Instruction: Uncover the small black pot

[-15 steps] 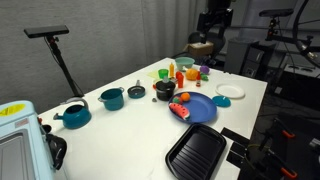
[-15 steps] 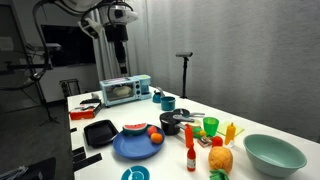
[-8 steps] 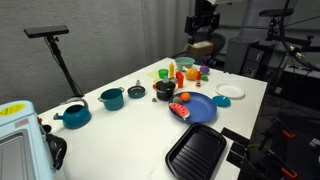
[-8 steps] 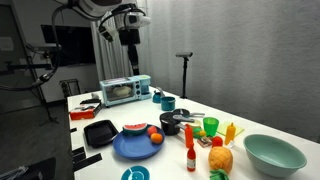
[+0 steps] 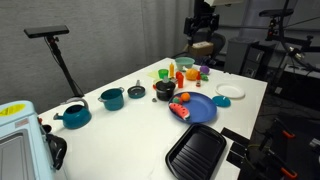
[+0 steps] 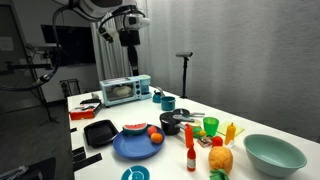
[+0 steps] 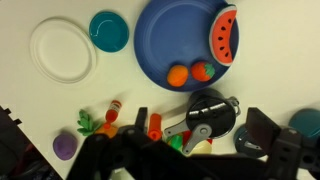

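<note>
Wrist view looks straight down on the counter (image 7: 38, 102). At the left lies a white plate (image 7: 62, 50). Next to it is a small teal dish (image 7: 109, 30), then a large blue plate (image 7: 175, 35) carrying an orange (image 7: 177, 75) and a watermelon slice (image 7: 225, 30). The small black pot (image 7: 212, 112) stands just beside the blue plate's rim, toward the bottom of the picture. Its black lid is on, with a grey handle across the top. A teal pot (image 7: 306, 120) is cut off by the right edge. Dark, blurred shapes fill the bottom strip of this view.

In an exterior view a row runs from left to right along the counter (image 5: 250, 105): a teal kettle (image 5: 75, 115), a smaller teal pot (image 5: 111, 98), a flat grey piece with a knob (image 5: 136, 91), then the small black pot (image 5: 164, 91) close to the blue plate (image 5: 200, 112).

In both exterior views the fingers (image 6: 128, 41) hang high over the counter, well apart from the pot and touching nothing. They are too small and dark there to tell whether they stand wide or narrow.
</note>
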Controlling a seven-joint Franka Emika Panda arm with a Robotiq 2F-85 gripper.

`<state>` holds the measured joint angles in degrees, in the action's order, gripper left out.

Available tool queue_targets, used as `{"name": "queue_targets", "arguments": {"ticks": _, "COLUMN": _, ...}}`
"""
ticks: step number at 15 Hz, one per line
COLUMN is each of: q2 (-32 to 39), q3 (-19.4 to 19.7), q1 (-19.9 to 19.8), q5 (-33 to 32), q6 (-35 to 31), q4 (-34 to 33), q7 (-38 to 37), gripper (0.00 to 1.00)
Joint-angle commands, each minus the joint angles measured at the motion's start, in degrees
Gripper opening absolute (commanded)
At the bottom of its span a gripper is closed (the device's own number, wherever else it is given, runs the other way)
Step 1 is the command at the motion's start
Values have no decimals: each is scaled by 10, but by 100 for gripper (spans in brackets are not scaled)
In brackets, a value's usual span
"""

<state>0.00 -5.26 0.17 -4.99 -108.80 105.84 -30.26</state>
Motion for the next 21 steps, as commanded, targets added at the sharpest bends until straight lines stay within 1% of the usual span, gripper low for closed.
{"name": "queue_targets", "arguments": {"ticks": 1, "q2": 42, "q3": 7, "q1": 14, "q5": -1, "q6": 10, "q4": -39, "q7": -65, "gripper": 100}}
{"name": "queue_targets", "arguments": {"ticks": 3, "q2": 70, "q3": 14, "q1": 14, "q5": 4, "q6": 14, "q4": -62, "q7": -119, "gripper": 100}}
{"name": "queue_targets", "arguments": {"ticks": 5, "q2": 103, "q3": 21, "q1": 15, "q5": 6, "q6": 19, "q4": -91, "q7": -156, "gripper": 100}}
{"name": "queue_targets", "arguments": {"ticks": 9, "q2": 175, "q3": 38, "q1": 19, "q5": 5, "q6": 6, "q4": -160, "q7": -200, "gripper": 100}}
{"name": "queue_targets", "arguments": {"ticks": 15, "q2": 293, "q3": 63, "q1": 24, "q5": 24, "q6": -25, "q4": -270, "q7": -256, "gripper": 100}}
{"name": "queue_targets", "arguments": {"ticks": 19, "q2": 358, "q3": 84, "q1": 35, "q5": 8, "q6": -64, "q4": -339, "q7": -290, "gripper": 100}}
{"name": "queue_targets", "arguments": {"ticks": 21, "q2": 386, "q3": 98, "q1": 41, "q5": 4, "q6": -71, "q4": -371, "q7": -319, "gripper": 100}}
